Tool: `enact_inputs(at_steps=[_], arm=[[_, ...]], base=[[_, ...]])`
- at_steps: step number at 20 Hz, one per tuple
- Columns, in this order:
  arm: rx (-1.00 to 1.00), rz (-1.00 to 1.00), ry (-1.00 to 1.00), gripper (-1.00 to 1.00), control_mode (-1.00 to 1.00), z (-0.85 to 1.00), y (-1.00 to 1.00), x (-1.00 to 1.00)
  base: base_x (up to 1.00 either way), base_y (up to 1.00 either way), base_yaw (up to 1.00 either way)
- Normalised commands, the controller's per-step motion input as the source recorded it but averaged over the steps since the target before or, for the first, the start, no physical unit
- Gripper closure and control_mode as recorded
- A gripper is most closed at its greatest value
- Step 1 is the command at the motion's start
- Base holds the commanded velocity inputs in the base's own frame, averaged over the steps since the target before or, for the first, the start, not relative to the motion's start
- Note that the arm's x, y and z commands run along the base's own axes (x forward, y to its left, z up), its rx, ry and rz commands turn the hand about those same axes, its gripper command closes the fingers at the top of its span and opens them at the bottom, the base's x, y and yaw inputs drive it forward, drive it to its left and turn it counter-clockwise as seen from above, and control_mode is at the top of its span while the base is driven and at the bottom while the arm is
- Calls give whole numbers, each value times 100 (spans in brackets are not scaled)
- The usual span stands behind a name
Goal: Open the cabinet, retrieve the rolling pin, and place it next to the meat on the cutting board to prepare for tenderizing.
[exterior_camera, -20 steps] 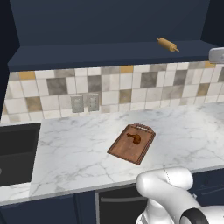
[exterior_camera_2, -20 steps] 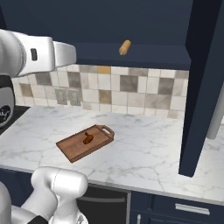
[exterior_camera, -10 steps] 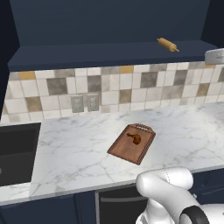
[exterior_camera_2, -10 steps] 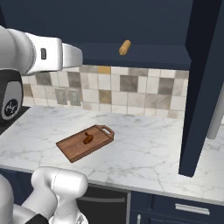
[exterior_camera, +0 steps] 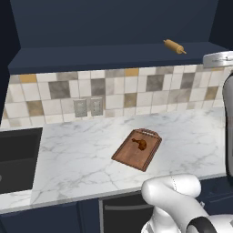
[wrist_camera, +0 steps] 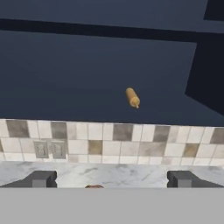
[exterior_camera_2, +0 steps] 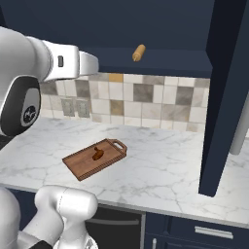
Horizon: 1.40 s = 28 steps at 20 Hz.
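The rolling pin (exterior_camera: 174, 46) lay on the bottom shelf of the opened cabinet (exterior_camera: 113, 25), above the tiled backsplash (exterior_camera: 113, 93), its long axis running diagonally from back-left to front-right in the left base view and nearly end-on toward the camera in the hand view. The hand (wrist_camera: 112, 178) hung in front of the shelf, spread wide and holding nothing. Below, the cutting board (exterior_camera: 137, 149) sat angled on the marble surface (exterior_camera: 68, 159), arched handle toward the wall, with the meat (exterior_camera: 140, 144) on it.
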Motion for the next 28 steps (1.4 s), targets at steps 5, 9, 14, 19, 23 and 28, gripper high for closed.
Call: enact_inputs(at_steps=[5,9,14,19,23,28], arm=[[0,-1,13,-100,-100,0,-10,53],[0,-2,14,-100,-100,0,-8,48],[0,0,1,-100,-100,0,-8,38],[0,0,0,-100,-100,-2,-21,33],[0,0,0,-100,-100,-8,-20,31],[0,0,0,-100,-100,-7,-10,33]], base=[[0,0,0],[0,0,0],[0,0,0],[0,0,0],[0,0,0],[0,0,0]])
